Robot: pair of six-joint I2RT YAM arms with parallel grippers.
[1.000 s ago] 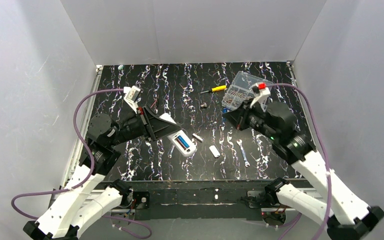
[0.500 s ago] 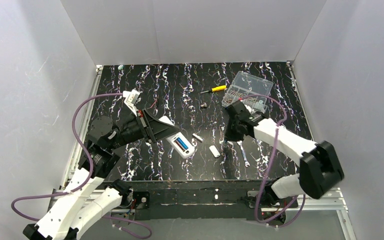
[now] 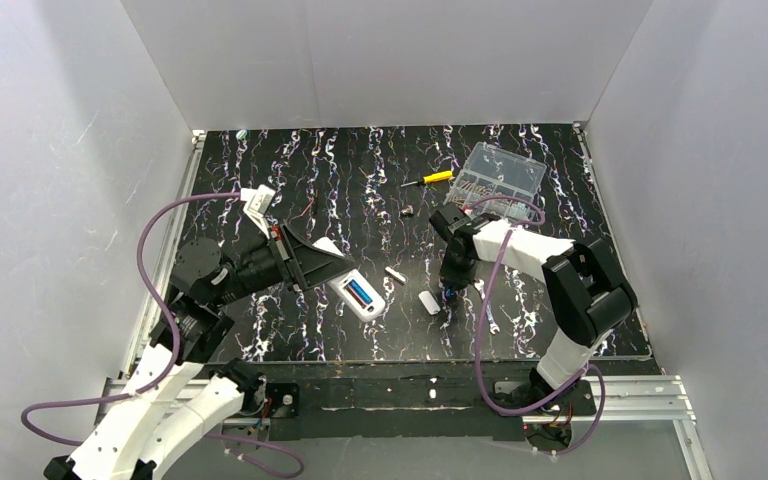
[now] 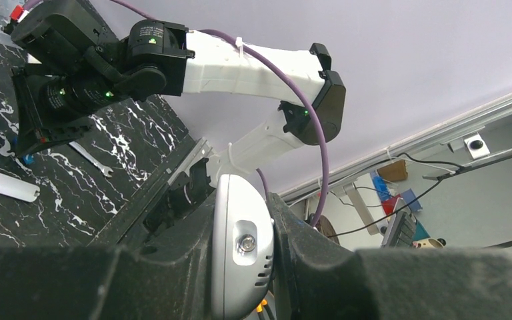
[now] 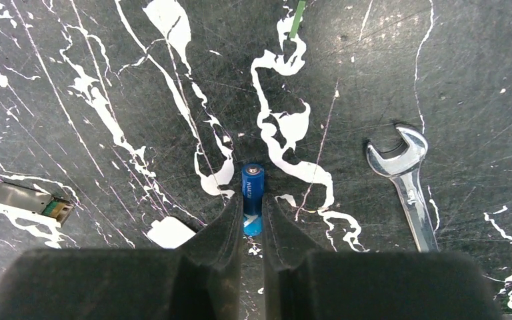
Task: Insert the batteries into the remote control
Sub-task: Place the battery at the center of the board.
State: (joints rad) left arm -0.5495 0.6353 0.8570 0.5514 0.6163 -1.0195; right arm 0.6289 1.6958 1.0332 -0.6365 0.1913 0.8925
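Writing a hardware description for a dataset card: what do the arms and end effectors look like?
Left arm and right arm: white shells, black joint housings. Left end effector and right end effector: matte black, wedge-shaped fingers. A purple cable runs along each arm. Green lights glow on the right arm's joints.

Right of battery (image 5: 253,193): wrench (image 5: 408,180) near, bare gap between.
Left: white cover (image 5: 171,233) just beside.
Ahead: open tabletop (image 5: 373,53).
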